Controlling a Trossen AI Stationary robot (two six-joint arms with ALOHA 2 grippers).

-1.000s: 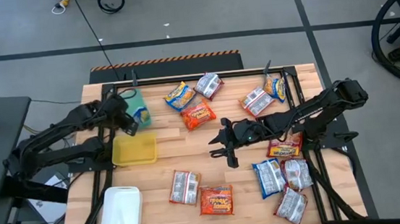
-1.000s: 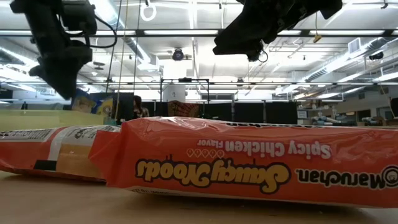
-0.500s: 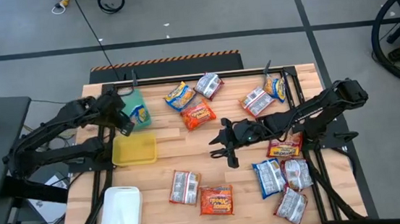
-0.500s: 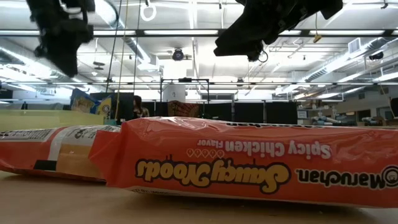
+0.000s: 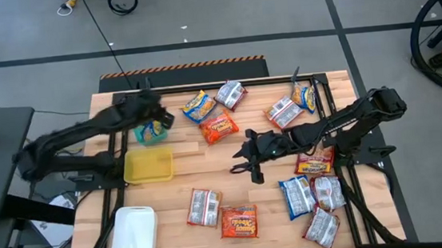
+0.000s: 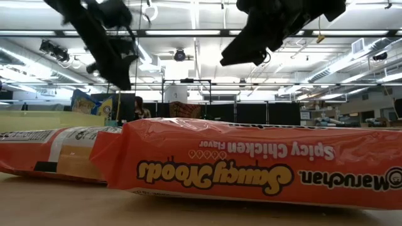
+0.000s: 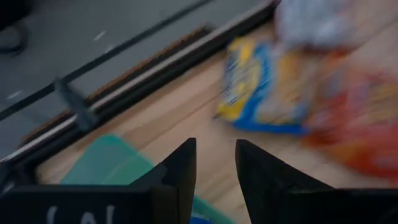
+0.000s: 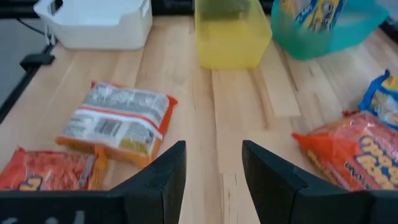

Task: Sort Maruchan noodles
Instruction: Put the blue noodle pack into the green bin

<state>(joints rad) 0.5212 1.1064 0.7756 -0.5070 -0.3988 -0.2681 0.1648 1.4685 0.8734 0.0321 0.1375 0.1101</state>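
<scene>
Several Maruchan noodle packets lie flat on the wooden table: a blue-yellow one (image 5: 197,106), a silver one (image 5: 231,94) and an orange one (image 5: 219,128) at the far middle, more at the right (image 5: 296,195) and near the front (image 5: 238,221). One blue-yellow packet (image 5: 154,131) lies in the teal bin (image 5: 143,135). My left gripper (image 5: 166,117) hovers open over the bin's far right edge, with the blue-yellow packet (image 7: 249,87) ahead of its fingers. My right gripper (image 5: 244,160) hangs open above the table's middle, holding nothing.
A yellow bin (image 5: 148,165) stands just in front of the teal one, and a white bin (image 5: 133,236) at the near left corner. The low view is filled by an orange packet (image 6: 251,169) close to the camera. Bare wood (image 5: 200,162) lies between the grippers.
My left gripper has swung from over the teal bin toward the table's right and far edge, toward the blue-yellow packet, and has tipped up from pointing steeply down. The packet in the teal bin still shows only partly. My right gripper has kept still.
</scene>
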